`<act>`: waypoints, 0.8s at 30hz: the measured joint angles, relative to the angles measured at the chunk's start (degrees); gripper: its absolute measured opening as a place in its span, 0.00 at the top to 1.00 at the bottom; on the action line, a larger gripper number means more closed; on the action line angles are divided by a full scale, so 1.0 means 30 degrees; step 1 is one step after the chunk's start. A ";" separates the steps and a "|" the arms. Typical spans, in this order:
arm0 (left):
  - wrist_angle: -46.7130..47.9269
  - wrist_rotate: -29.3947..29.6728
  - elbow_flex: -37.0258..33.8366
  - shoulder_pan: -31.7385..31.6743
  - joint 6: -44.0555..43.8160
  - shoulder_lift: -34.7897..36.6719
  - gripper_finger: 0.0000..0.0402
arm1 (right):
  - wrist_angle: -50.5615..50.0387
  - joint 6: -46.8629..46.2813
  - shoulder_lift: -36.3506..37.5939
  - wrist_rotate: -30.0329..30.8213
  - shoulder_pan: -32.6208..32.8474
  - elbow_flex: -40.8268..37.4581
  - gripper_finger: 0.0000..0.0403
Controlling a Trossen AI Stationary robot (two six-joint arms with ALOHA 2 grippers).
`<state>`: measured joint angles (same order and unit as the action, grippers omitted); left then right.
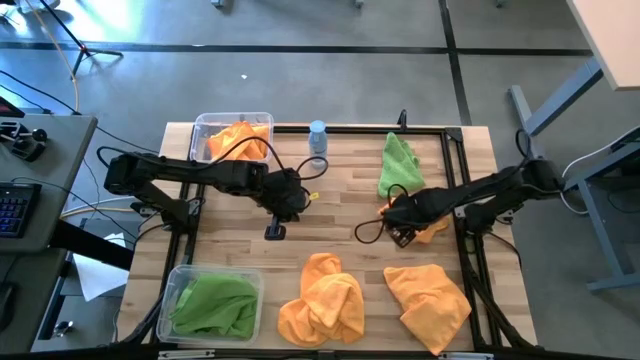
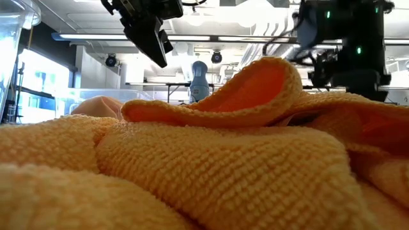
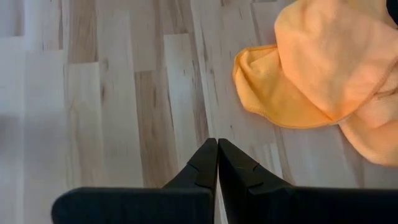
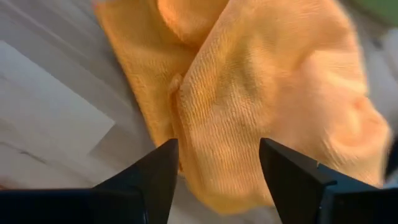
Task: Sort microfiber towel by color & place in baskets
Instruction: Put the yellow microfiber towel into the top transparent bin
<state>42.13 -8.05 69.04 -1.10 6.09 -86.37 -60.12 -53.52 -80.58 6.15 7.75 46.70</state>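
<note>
Right gripper [image 4: 217,168] spread above small orange towel [image 1: 432,228], 3 o'clock on surface [image 1: 340,215]. Probably mid-grab: descend straight, pinch a fold. Left gripper [image 3: 217,163] pressed together at centre. Orange basket [image 1: 205,128] at 11 o'clock.

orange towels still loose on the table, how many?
3: one front centre, one front right, one under the right gripper. More may be hidden beneath.
</note>
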 joint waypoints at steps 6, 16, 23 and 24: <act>-0.0178 0.0000 0.0000 0.0000 -0.0970 0.0000 1.00 | 0.2758 0.1204 0.0000 -0.0262 -0.0792 -0.2883 0.52; -0.4176 0.0007 0.0000 0.0000 -0.5040 0.0000 1.00 | 0.3656 0.2626 0.0003 0.0001 -0.0763 -0.3425 0.95; -0.6844 0.1322 0.0007 0.0249 -0.8389 0.0007 0.94 | 0.2855 0.5001 0.1157 0.1768 -0.0173 0.0149 0.95; -0.7038 0.2008 0.0007 0.0375 -0.8473 0.0007 0.92 | 0.2683 0.5436 0.1474 0.2094 -0.0048 0.0796 0.96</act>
<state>21.01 -2.03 69.06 0.02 -19.33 -86.35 -52.07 -37.21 -76.15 12.44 7.60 49.09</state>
